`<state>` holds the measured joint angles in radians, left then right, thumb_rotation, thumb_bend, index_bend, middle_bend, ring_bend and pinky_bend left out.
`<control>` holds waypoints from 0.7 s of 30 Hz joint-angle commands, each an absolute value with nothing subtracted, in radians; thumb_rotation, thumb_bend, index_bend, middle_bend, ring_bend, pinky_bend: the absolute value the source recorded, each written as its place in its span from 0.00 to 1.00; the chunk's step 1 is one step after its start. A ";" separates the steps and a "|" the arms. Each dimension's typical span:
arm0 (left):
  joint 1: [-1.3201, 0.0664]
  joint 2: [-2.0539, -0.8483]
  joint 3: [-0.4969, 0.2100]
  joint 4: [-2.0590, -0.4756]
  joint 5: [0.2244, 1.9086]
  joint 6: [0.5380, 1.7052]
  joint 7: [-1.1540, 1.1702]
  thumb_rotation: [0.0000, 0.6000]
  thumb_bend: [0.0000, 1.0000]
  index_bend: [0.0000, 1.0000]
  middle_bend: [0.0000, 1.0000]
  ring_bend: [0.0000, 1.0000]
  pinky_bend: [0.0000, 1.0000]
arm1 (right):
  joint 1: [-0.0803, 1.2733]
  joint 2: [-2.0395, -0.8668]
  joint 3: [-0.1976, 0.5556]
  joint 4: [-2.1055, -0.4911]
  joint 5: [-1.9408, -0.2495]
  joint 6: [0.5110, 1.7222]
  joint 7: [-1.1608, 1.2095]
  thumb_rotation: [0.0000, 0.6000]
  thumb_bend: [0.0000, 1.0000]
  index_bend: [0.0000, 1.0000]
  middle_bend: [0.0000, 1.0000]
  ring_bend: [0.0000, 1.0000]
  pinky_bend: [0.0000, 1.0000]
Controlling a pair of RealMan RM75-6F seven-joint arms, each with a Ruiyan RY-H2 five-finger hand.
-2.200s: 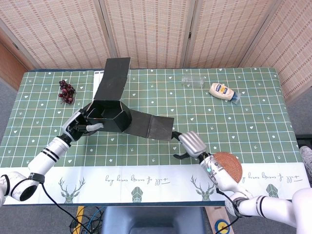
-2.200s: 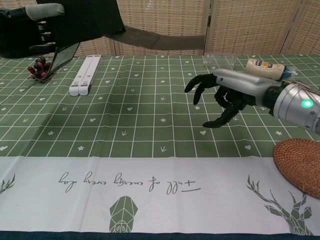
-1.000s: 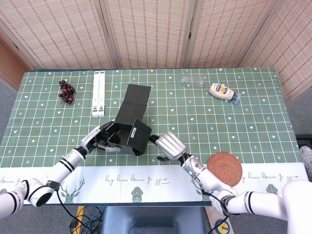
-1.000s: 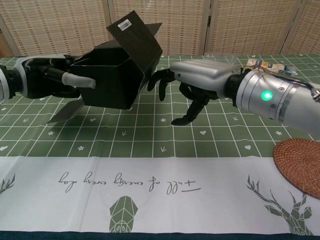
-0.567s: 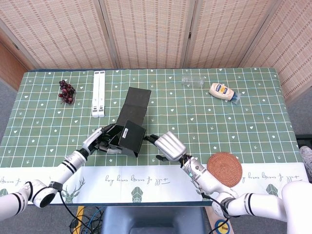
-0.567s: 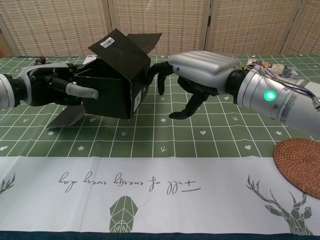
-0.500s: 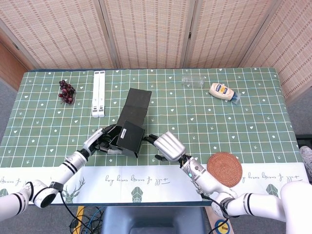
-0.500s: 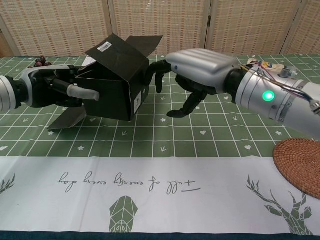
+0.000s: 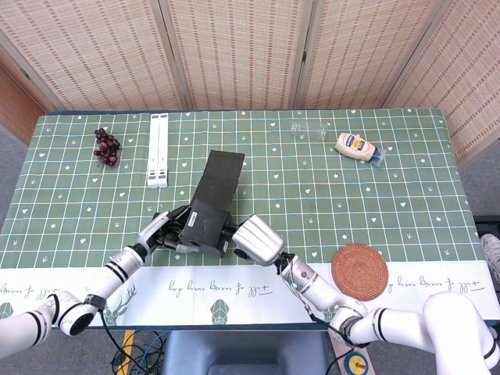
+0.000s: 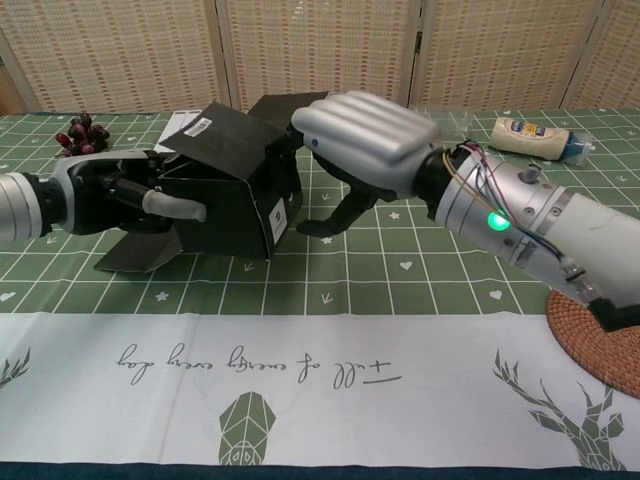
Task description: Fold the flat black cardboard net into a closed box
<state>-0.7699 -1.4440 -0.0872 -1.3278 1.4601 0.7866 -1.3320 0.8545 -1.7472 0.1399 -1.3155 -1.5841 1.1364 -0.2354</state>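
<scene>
On a green worktop [image 9: 375, 195], the left hand [image 10: 110, 195] grips a half-folded black box [image 10: 235, 190]; the right hand [image 10: 355, 140] presses its top flap, fingers curled. Both views show the box's white label.

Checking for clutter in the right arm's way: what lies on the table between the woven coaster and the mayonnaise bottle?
Only bare green tablecloth lies between the woven coaster and the mayonnaise bottle, seen in the head view.

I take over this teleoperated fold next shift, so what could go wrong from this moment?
1. The right hand presses the top flap of the black cardboard box while only the left hand braces it; the box may slide or cave in.
2. A loose black flap lies splayed on the green checked tablecloth below the left hand and could be left outside the box.
</scene>
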 commanded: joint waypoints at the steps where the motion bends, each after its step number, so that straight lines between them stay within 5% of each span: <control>1: -0.769 -1.452 -0.085 -1.321 1.463 0.786 -1.335 1.00 0.14 0.22 0.21 0.72 1.00 | 0.857 -1.768 0.134 -1.286 -1.606 1.159 -0.210 1.00 0.25 0.21 0.34 0.85 1.00; 21: -0.771 -1.465 -0.079 -1.291 1.475 0.779 -1.391 1.00 0.14 0.22 0.21 0.72 1.00 | 0.849 -1.800 0.135 -1.196 -1.662 1.239 -0.138 1.00 0.25 0.10 0.22 0.81 1.00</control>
